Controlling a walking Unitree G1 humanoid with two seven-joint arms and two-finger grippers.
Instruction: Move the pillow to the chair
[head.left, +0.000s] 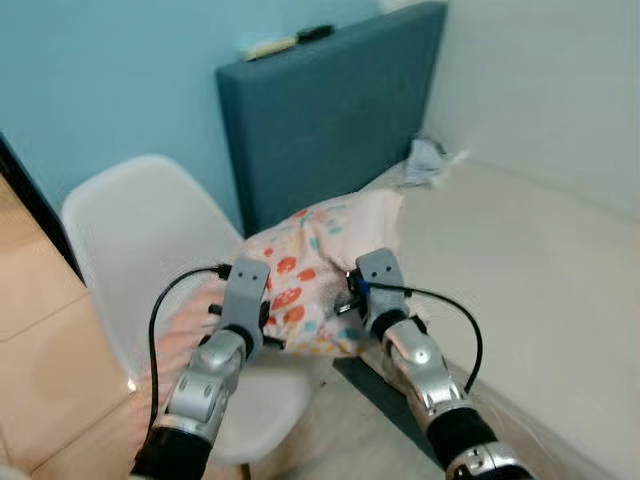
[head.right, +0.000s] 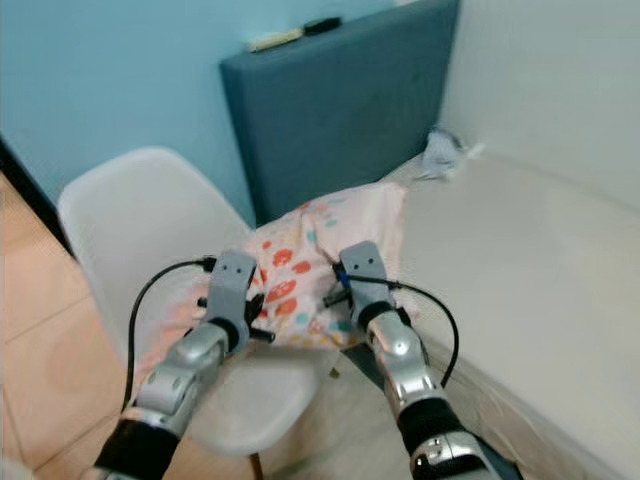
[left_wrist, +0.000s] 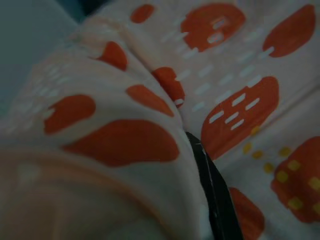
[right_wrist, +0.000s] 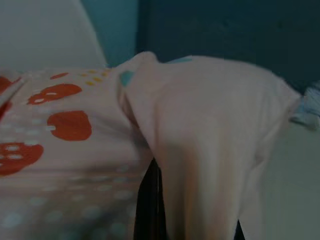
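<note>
The cream mattress bed (head.left: 530, 260) runs along the right, the white moulded plastic chair (head.left: 130, 230) sits just left of it, and the pale pink pillow with orange-red blotches (head.left: 315, 260) bridges the gap, long axis running from bed corner to seat. Left hand (head.left: 243, 300) pinches the chair-side edge, right hand (head.left: 372, 290) pinches the bed-side edge; the pillow's remaining travel is leftward onto the seat
</note>
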